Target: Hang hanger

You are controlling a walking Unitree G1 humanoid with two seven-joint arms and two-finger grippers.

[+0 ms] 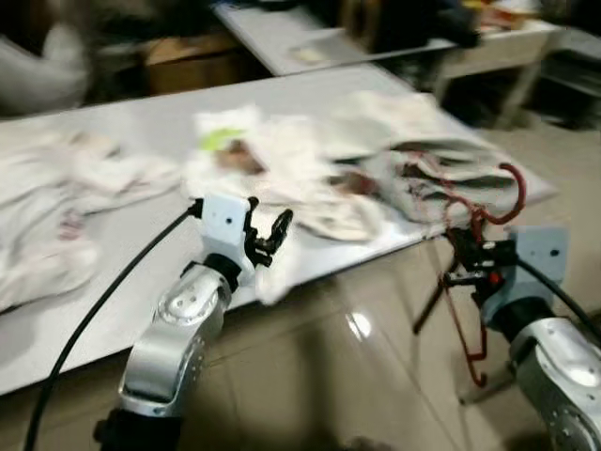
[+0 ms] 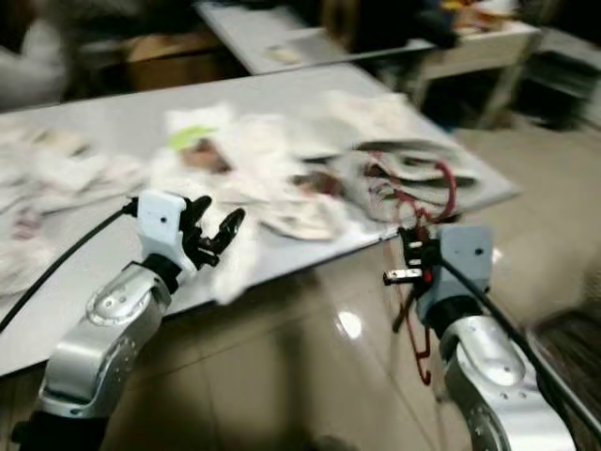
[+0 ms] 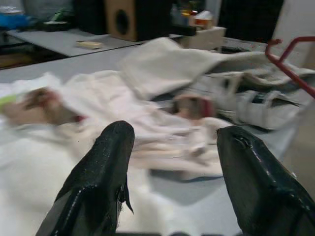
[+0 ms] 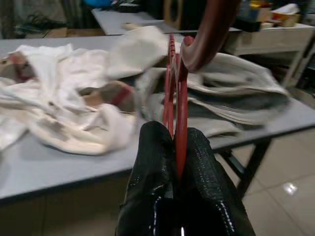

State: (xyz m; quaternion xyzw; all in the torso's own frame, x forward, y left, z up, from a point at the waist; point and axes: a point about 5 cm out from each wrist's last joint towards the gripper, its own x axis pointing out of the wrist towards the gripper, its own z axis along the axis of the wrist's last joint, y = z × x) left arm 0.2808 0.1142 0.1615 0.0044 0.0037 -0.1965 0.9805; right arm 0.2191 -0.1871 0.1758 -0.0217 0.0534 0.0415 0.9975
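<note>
A red plastic hanger [image 1: 474, 246] hangs in my right gripper [image 1: 467, 261], which is shut on it just off the grey table's [image 1: 141, 122] front right corner. Its hook [image 1: 512, 193] curves up above the fingers and its lower end [image 1: 477, 362] dangles toward the floor. In the right wrist view the hanger [image 4: 173, 93] is pinched between the two black fingers [image 4: 152, 162]. My left gripper [image 1: 268, 235] is open at the table's front edge, facing a pile of white clothes [image 1: 282, 169], with nothing between its fingers [image 3: 98, 172].
More white clothes [image 1: 47, 207] lie on the left of the table, and a striped garment [image 1: 451, 174] on the right end. Another table [image 1: 310, 33] with boxes stands behind. Shiny tiled floor [image 1: 357, 348] lies below me.
</note>
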